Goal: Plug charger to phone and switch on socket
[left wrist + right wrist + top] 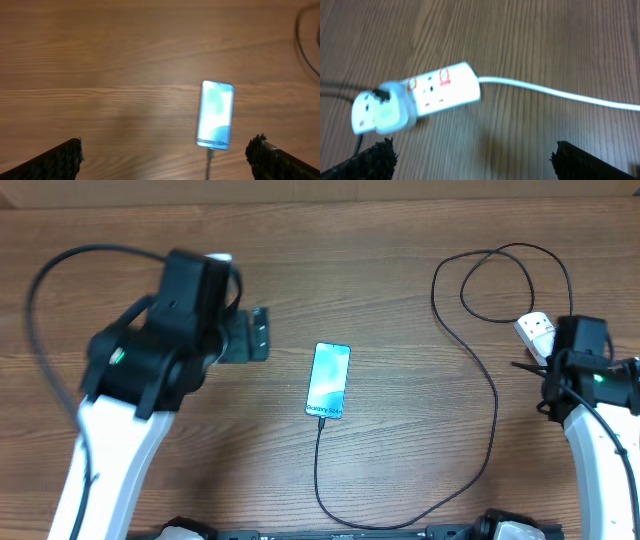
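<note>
— Whereabouts of the phone (328, 381)?
— Flat on the table (300, 260), screen up, just beyond my left gripper (165, 150); its fingers (60, 160) stand spread wide, empty. The charger (494, 410) meets the phone's near end.
— And the socket (435, 87)?
— Below my right gripper (472, 150), fingers spread too, nothing between them. A white plug (380, 110) sits in its end.

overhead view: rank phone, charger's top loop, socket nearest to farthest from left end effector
1. phone, centre, just right of the left end effector
2. charger's top loop, upper right
3. socket, far right edge
</note>
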